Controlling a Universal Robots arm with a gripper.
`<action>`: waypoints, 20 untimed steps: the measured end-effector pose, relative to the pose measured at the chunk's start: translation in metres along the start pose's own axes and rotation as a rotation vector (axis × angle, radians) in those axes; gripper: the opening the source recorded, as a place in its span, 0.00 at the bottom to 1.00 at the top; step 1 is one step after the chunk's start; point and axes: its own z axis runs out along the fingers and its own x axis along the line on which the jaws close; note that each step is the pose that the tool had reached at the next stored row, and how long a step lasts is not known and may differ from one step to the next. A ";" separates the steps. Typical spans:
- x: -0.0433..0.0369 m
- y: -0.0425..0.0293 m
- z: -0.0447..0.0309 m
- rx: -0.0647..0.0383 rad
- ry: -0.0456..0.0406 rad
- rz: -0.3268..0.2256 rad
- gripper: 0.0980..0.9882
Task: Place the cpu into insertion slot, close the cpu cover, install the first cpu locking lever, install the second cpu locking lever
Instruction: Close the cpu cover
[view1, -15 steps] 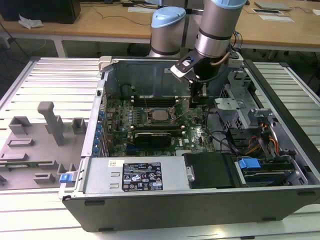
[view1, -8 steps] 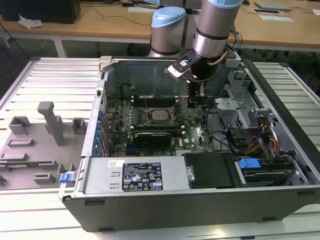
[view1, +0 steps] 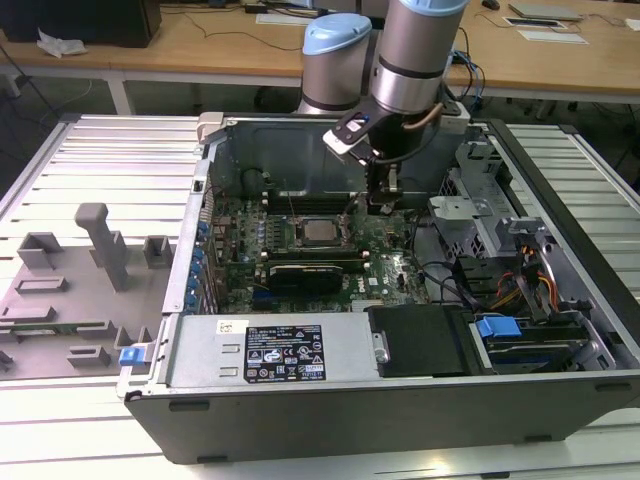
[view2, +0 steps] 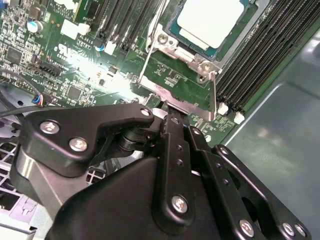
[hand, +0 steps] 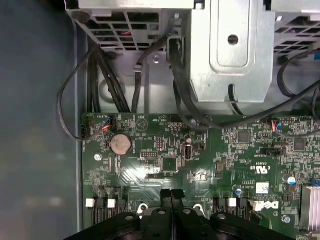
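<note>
Sitting chip: the cpu (view1: 322, 232) lies flat in the insertion slot (view1: 339, 240), silver top up, in the middle of the green motherboard (view1: 385, 250) inside the opened computer case (view1: 400, 420).
Cover: in the second wrist view the cpu cover (view2: 169, 44) stands open beside the chip. A thin wire lever (view2: 151, 50) runs along one side, and a second lever (view2: 215, 95) stands at the corner nearest the claw.
Claw: the gripper (view1: 385, 207) hangs just beside the slot, on the exterior view's right. Its fingers (hand: 165, 197) are pressed together with no gap, tips at the socket's metal edge. Whether they pinch anything there I cannot tell.
Writing: a black-and-white sticker (view1: 285, 352) full of small print sits on the power supply box (view1: 200, 350). A white sticker (hand: 262, 188) and white lettering mark the board.
First wrist view: a coin battery (hand: 120, 144), black cables (hand: 110, 75) and a metal drive cage (hand: 232, 50).
Second wrist view: long black memory slots (view2: 260, 55) flank the socket.
Around: a long black card (view1: 310, 272) lies near the slot. Grey plastic fixtures (view1: 105, 245) stand on the slatted table (view1: 100, 160) at the exterior view's left.
In the way: the claw's black body covers much of the board in the second wrist view.
</note>
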 end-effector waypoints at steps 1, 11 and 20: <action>0.0004 -0.0026 0.0001 -0.002 -0.0001 0.000 0.01; 0.0023 -0.0143 -0.0001 -0.006 -0.0002 0.000 0.01; 0.0023 -0.0153 -0.0119 -0.008 -0.0003 0.000 0.01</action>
